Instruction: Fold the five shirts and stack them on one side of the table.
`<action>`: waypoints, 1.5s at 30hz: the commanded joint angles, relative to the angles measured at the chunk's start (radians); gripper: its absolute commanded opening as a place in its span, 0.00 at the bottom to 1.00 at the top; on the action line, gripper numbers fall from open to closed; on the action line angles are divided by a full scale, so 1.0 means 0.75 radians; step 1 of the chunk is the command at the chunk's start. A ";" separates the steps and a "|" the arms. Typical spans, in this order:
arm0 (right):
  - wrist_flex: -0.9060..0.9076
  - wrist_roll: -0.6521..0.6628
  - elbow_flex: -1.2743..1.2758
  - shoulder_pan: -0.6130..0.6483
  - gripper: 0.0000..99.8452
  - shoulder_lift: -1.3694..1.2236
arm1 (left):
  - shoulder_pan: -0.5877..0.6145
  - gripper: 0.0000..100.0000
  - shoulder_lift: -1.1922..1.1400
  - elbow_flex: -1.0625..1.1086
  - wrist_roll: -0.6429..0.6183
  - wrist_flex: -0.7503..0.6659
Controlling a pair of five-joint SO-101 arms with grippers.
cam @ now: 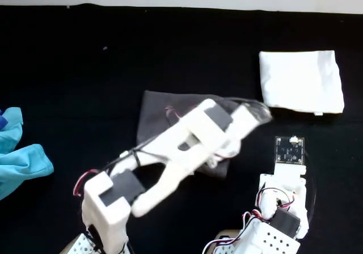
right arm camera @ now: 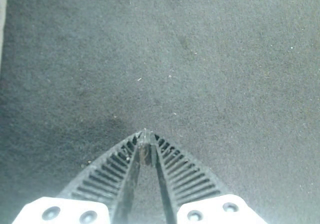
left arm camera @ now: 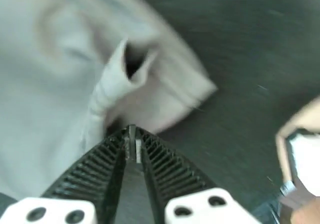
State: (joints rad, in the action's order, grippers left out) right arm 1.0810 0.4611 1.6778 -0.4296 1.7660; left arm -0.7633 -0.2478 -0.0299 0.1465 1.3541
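Note:
A grey shirt point(cam: 170, 109) lies at the middle of the black table point(cam: 85, 67), partly under my left arm. My left gripper point(cam: 255, 113) hangs at the shirt's near right corner. In the left wrist view its jaws point(left arm camera: 131, 136) are shut at the edge of the grey shirt point(left arm camera: 50, 84), and a raised ridge of cloth runs up to the tips. A folded white shirt point(cam: 300, 81) rests at the far right. Crumpled blue shirts point(cam: 20, 155) lie at the left edge. My right gripper point(right arm camera: 145, 136) is shut with nothing in it, over bare table.
The right arm point(cam: 281, 208) sits low at the near right, just in front of the white shirt. The far left and far middle of the table are bare black cloth. The other arm's white body point(left arm camera: 300, 169) shows off to one side in the left wrist view.

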 commanded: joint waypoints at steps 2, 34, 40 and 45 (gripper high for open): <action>0.007 0.006 0.165 -0.001 0.01 0.017 | 0.040 0.01 0.199 -0.009 -0.014 0.039; 0.009 0.006 0.152 -0.001 0.01 0.007 | 0.439 0.01 0.028 -0.273 -0.012 0.174; 0.105 0.006 0.005 0.114 0.01 0.003 | 0.697 0.01 -0.062 -0.152 -0.012 -0.237; 0.132 -0.043 -0.028 0.216 0.01 0.003 | 0.799 0.01 -0.263 -0.152 -0.012 -0.385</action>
State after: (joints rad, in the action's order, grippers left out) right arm 1.1745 0.4580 1.6763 -0.2977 1.7660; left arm -0.2033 -0.4028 -0.1419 0.1419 1.1193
